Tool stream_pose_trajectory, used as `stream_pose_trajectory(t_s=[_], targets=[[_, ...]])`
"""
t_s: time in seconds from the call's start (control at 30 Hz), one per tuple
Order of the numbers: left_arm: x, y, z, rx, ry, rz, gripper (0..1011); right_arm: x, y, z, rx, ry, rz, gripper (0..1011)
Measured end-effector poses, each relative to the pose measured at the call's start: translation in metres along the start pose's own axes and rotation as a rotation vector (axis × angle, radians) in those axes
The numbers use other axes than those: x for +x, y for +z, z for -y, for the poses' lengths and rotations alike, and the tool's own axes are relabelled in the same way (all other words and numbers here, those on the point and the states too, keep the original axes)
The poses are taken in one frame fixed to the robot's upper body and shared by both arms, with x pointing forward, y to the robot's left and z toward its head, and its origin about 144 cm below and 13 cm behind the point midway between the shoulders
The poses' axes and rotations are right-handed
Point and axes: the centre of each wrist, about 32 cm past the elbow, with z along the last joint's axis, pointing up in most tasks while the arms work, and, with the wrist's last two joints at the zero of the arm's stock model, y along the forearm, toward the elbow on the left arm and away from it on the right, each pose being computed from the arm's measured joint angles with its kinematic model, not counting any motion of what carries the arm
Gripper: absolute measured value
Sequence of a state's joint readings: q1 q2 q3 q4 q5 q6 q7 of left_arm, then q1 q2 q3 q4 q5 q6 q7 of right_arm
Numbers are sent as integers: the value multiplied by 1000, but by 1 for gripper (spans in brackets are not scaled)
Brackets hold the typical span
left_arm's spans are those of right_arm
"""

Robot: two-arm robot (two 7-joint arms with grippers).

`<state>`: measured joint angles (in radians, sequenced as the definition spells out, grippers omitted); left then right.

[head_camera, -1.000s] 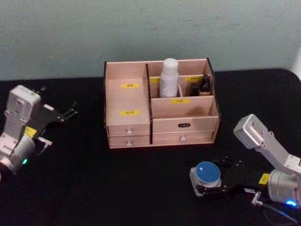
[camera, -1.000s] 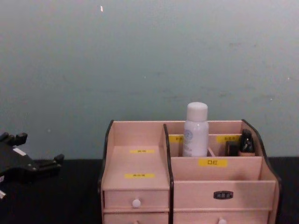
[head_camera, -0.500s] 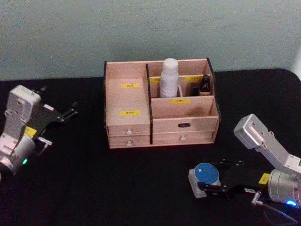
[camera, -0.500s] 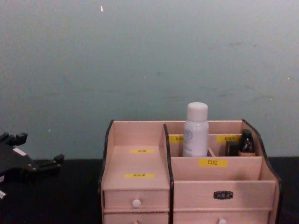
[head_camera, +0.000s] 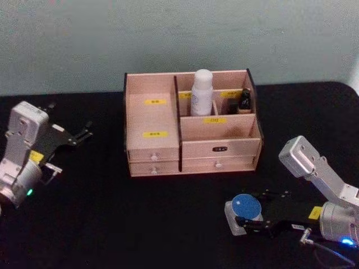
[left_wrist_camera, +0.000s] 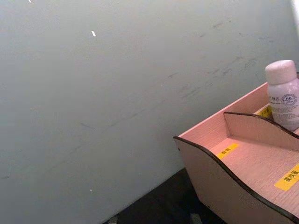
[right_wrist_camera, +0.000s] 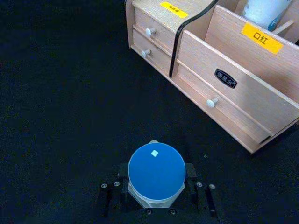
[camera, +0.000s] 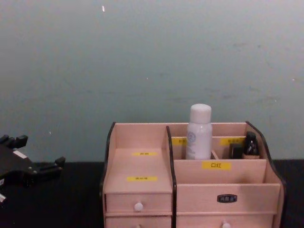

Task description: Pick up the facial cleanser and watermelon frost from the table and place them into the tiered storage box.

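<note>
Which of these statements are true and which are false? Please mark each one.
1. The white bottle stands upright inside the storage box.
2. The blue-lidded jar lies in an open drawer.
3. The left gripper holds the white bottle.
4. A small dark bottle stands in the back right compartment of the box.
1. True. The white bottle stands upright in a back compartment of the tiered storage box.
2. False. The blue-lidded jar stands on the black table in front of the box, with the right gripper around it.
3. False. The left gripper hovers to the left of the box, open and empty.
4. True. The small dark bottle stands there.
</note>
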<state>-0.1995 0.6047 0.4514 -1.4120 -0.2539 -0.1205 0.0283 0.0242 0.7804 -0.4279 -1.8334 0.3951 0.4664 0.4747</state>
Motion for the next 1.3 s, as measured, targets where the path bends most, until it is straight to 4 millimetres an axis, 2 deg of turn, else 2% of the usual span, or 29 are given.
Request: stream_pose_trajectory(t_s=[0.2, 0.37, 0.53, 0.7, 0.93, 1.3], targets=[[0, 0, 0, 0, 0, 0, 1001, 0, 0, 0, 4, 1, 1, 723], [0, 0, 0, 0, 0, 0, 1001, -1, 11, 5, 53, 3, 20, 723], [0, 0, 0, 0, 0, 0, 1001, 2, 32, 12, 109, -6, 59, 725], [0, 0, 0, 0, 0, 0, 1001, 7, 56, 10, 156, -1, 94, 723], [0, 0, 0, 0, 0, 0, 1001, 23, 95, -9, 214, 8, 123, 723], [0, 0, 0, 0, 0, 0, 1001, 45, 132, -52, 254, 11, 127, 723]])
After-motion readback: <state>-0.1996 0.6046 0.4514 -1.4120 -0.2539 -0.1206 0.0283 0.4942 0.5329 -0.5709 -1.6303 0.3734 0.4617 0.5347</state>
